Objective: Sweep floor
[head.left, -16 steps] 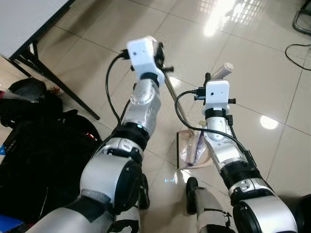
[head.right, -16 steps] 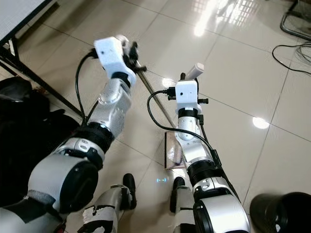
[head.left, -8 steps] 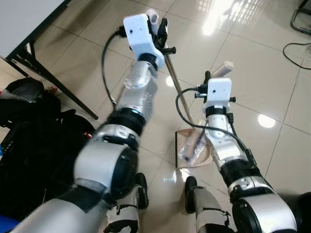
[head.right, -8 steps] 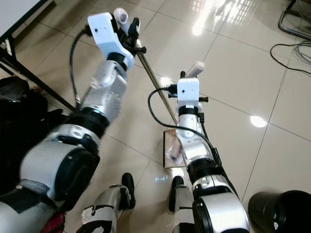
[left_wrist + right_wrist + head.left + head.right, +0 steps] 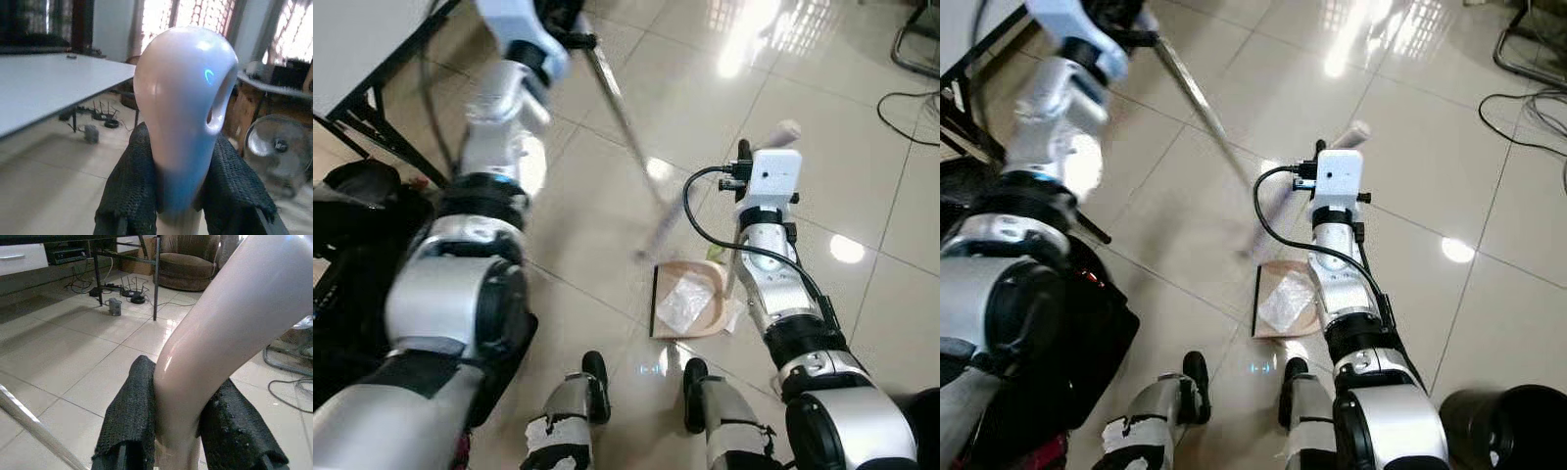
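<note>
Left gripper [image 5: 181, 215] is clamped on the white tip of the broom [image 5: 622, 108], and it is seen at the top left of the head views, raised well above where it was a second ago, when it stood near the frame's middle just beside the right arm. The broom's shaft is now slanted down from the upper left to the centre, its lower end blurred just above the dustpan [image 5: 685, 299]; the blur suggests a stroke in progress. The right gripper [image 5: 171, 431] is closed around the dustpan's pale handle [image 5: 230, 328], right of centre in the head views, much where it was held before.

The dustpan is seen flat on the tiled floor [image 5: 862, 166], low in the centre, just ahead of the robot's feet, with a crumpled clear wrapper [image 5: 683, 294] lying inside it. With the left arm lifted away, the pan is uncovered and the wrapper is plainly shown to be already collected. It is judged that the litter has been swept in and little of this pass is left.

A desk [image 5: 362, 49] stands at the upper left, with black bags [image 5: 362, 264] on the floor below it.
</note>
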`<state>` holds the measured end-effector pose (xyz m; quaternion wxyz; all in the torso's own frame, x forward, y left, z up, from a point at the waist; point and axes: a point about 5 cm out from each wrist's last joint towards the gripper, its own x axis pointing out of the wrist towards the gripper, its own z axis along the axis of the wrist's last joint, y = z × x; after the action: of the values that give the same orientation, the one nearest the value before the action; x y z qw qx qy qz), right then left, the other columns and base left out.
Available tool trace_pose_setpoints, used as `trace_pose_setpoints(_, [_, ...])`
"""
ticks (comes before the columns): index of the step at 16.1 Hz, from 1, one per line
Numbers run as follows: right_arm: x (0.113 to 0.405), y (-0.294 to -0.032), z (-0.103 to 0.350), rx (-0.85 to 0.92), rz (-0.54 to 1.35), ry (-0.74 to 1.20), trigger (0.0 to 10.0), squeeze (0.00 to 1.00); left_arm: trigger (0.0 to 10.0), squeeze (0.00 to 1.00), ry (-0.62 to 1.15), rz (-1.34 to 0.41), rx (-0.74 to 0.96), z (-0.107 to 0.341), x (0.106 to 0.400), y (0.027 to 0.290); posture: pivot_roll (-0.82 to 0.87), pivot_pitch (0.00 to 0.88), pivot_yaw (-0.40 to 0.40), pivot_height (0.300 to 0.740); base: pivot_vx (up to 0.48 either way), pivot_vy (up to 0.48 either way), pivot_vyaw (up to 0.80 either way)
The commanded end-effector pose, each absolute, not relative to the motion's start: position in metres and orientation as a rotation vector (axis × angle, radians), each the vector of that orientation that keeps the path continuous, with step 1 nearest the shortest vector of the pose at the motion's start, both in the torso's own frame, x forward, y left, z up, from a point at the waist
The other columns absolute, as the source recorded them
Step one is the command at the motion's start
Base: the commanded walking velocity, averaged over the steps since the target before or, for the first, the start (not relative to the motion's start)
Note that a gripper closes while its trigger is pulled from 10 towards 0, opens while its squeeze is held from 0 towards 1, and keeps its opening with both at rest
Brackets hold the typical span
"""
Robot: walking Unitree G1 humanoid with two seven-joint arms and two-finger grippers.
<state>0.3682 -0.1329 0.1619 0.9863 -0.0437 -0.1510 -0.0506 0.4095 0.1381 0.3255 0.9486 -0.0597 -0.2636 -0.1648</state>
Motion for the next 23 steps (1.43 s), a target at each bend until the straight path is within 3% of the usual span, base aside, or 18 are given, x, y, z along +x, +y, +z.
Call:
trace_pose_setpoints(1, [0.364, -0.134, 0.153, -0.038, -0.104, -0.264, 10.0, 0.0, 10.0, 0.0, -0.515, -0.327, -0.03, 0.312, 0.407, 0.151, 0.03, 0.206, 0.064, 0.74, 0.0, 0.0, 0.0])
trace_pose_setpoints(6, [0.354, -0.14, 0.184, 0.016, -0.102, -0.359, 10.0, 0.0, 10.0, 0.0, -0.361, -0.288, 0.028, 0.251, 0.394, 0.174, -0.02, 0.132, 0.07, 0.74, 0.0, 0.0, 0.0])
trace_pose_setpoints(8, [0.34, -0.146, 0.209, 0.034, -0.098, -0.39, 10.0, 0.0, 10.0, 0.0, -0.246, -0.237, 0.017, 0.203, 0.372, 0.182, -0.05, 0.093, 0.07, 0.74, 0.0, 0.0, 0.0])
trace_pose_setpoints(12, [0.32, -0.154, 0.238, 0.041, -0.082, -0.393, 10.0, 0.0, 10.0, 0.0, -0.118, -0.224, 0.021, 0.165, 0.339, 0.18, -0.07, 0.064, 0.058, 0.74, 0.0, 0.0, 0.0])
trace_pose_setpoints(23, [0.272, -0.161, 0.239, -0.012, -0.104, -0.192, 10.0, 0.0, 10.0, 0.0, 0.056, -0.321, 0.084, 0.139, 0.283, 0.155, -0.04, 0.1, 0.06, 0.74, 0.0, 0.0, 0.0])
